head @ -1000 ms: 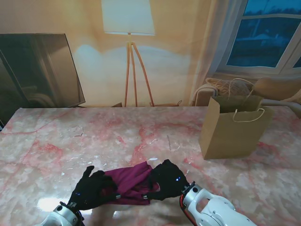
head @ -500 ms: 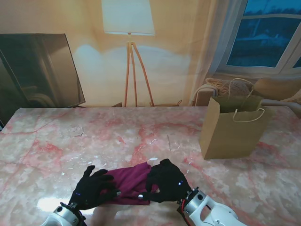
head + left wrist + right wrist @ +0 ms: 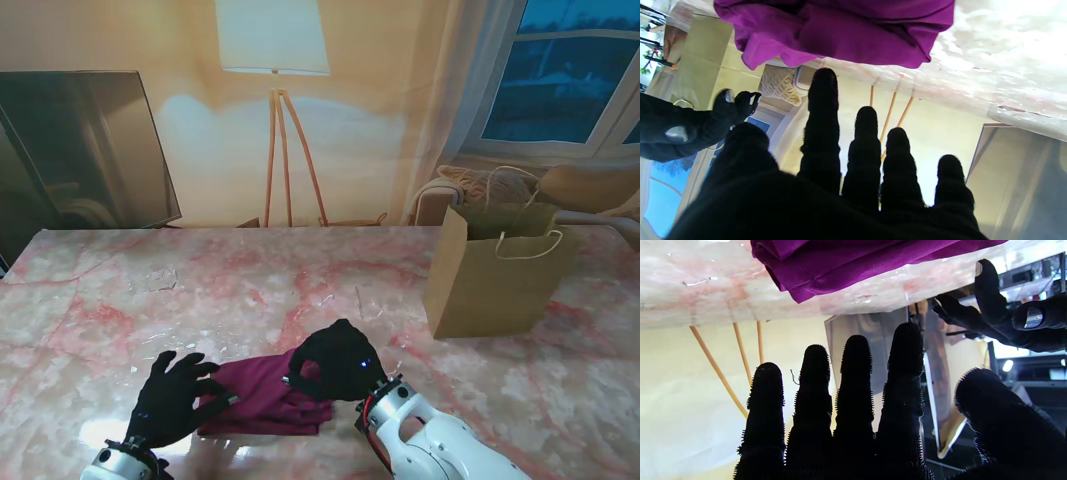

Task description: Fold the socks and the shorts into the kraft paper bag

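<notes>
The purple shorts (image 3: 262, 396) lie bunched and partly folded on the marble table, near my edge. My left hand (image 3: 170, 400) hovers at their left end with fingers spread, holding nothing. At the right end of the shorts, my right hand (image 3: 335, 362) is raised, its fingers extended and empty. Both wrist views show straight fingers (image 3: 821, 133) (image 3: 855, 386) with the shorts (image 3: 840, 33) (image 3: 857, 263) beyond them, not gripped. The kraft paper bag (image 3: 495, 272) stands upright and open at the far right. No socks are visible.
The pink marble table (image 3: 300, 270) stretches between the shorts and the bag. Beyond its far edge stand a floor lamp (image 3: 275, 110), a dark screen (image 3: 80, 150) on the left and a sofa with a knitted throw behind the bag.
Both hands have come off the shorts. The left hand lifted and shifted slightly to the left. The right hand lifted and shifted slightly left, away from me.
</notes>
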Robot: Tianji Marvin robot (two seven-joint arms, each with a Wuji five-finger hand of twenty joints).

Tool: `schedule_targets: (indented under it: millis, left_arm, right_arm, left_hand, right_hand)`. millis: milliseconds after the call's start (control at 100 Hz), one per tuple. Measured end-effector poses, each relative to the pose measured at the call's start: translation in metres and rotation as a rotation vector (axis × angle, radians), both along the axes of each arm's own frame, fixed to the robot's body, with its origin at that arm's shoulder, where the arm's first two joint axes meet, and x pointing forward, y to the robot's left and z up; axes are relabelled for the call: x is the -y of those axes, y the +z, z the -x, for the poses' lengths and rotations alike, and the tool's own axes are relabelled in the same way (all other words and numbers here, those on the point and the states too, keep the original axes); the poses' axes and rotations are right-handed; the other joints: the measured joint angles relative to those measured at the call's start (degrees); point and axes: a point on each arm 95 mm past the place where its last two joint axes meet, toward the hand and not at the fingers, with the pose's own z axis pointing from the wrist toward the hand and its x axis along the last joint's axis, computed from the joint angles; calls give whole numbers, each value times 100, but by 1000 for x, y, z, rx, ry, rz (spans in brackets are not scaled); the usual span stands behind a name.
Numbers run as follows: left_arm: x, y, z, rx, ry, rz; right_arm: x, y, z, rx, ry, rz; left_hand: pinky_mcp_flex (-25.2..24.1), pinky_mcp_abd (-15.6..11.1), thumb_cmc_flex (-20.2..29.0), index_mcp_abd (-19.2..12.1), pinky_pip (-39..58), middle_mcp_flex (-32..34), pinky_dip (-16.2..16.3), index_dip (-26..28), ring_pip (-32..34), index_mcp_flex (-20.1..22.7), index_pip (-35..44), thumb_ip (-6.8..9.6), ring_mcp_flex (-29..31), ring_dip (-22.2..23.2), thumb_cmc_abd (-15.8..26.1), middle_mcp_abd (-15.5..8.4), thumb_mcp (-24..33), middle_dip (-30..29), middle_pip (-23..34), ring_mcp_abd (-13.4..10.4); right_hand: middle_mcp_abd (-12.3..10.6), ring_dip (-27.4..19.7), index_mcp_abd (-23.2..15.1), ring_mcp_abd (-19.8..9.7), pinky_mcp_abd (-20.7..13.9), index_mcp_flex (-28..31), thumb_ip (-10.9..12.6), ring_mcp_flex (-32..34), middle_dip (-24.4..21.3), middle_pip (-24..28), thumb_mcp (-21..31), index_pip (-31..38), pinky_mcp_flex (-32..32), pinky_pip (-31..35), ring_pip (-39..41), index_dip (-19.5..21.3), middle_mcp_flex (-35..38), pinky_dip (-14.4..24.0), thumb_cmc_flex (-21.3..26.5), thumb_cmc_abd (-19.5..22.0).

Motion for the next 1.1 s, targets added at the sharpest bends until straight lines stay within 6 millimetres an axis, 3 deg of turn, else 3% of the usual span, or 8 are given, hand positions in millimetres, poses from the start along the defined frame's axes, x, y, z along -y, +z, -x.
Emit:
schedule_targets:
  millis: [170, 340, 630, 710, 820, 940, 1000, 1100]
  left_arm:
    - [-7, 1, -2, 1, 42, 9]
    - [-13, -4, -6, 15, 79, 15]
    - [-20, -9, -18, -47, 96, 15]
    - [-21, -10, -20, -47, 105, 22]
    - [-22, -12, -23, -49, 110, 32]
    - [-23, -15, -25, -65, 110, 46]
    - [-23, -16, -25, -69, 111, 44]
    - [-23, -17, -25, -71, 113, 43]
  right_arm:
    - [-25, 5, -15, -83, -2, 14]
    - [-48, -4, -32, -131, -24, 51]
    - [-74, -45, -44, -146, 2, 220]
    - [-78, -54, -45, -169, 0, 276]
    - [-80, -62, -43, -240, -13, 302]
    - [-84, -76, -42, -237, -33, 325]
    - [-87, -78, -43, -239, -47, 331]
    - [-92, -75, -45, -246, -61, 351]
  left_hand:
    - [-3, 0, 0, 93, 48, -2, 0, -14, 0, -261, -34, 1, 0, 0, 0, 0, 0, 0, 0, 0]
    - [-13, 0, 103, 394, 186, -99, -52, -240, 0, -1011, -770, 1, -6, -1, -61, 4, 6, 0, -54, 0]
    - [-171, -79, 103, 518, 166, -322, -217, -321, -3, -1401, -1180, 1, -260, -1, -61, 84, 5, 0, -168, 16]
    - [-279, -79, 103, 519, 93, -457, -275, -322, -5, -1401, -1183, 0, -263, -1, -62, 109, 5, 0, -181, 16]
    - [-291, -79, 103, 508, 21, -529, -298, -322, -19, -1401, -1186, 1, -355, -34, -62, 115, 6, 0, -193, 16]
    - [-296, -79, 103, 495, -54, -552, -343, -322, -77, -1401, -1189, 1, -332, -59, -62, 119, 6, 0, -229, 16]
    - [-302, -79, 103, 494, -114, -552, -343, -322, -77, -1400, -1193, 1, -334, -60, -61, 119, 6, 0, -229, 16]
    - [-318, -79, 103, 491, -201, -552, -344, -317, -78, -1397, -1195, 2, -335, -60, -62, 119, 6, 0, -230, 16]
  right_hand:
    - [14, -143, 243, 68, -115, -1199, -109, 117, -134, -71, 1314, -210, 300, 0, -126, -690, -339, -371, 616, -325]
    - [65, -201, 520, 62, -142, -1738, -109, -39, -207, -68, 1216, -653, 220, 0, -139, -582, -903, -431, 561, -264]
    - [64, -346, 967, 5, -142, -3227, -110, -903, -354, -109, 1238, -1130, -107, 4, -433, -595, -2430, -431, 501, -1292]
    - [69, -483, 1182, 201, -141, -3513, -110, -1253, -375, -124, 1226, -1246, -267, -148, -577, -638, -2876, -431, 502, -1441]
    - [456, -730, 1658, 768, 71, -3978, -75, -1530, -499, -268, 1229, -1421, -357, -211, -709, -773, -3517, -417, 517, -1660]
    - [771, -771, 2111, 862, 137, -4425, -186, -1479, -501, -204, 1329, -1740, -236, 15, -570, -918, -4136, -110, 519, -1857]
    - [847, -645, 2325, 846, 137, -4423, -186, -1445, -501, -26, 1335, -2525, -185, 167, -574, -963, -4211, 353, 520, -2025]
    - [840, -146, 2518, 836, 63, -4410, -192, -1434, -348, 679, 1351, -3584, -9, 843, -520, -401, -4008, 1236, 499, -2231]
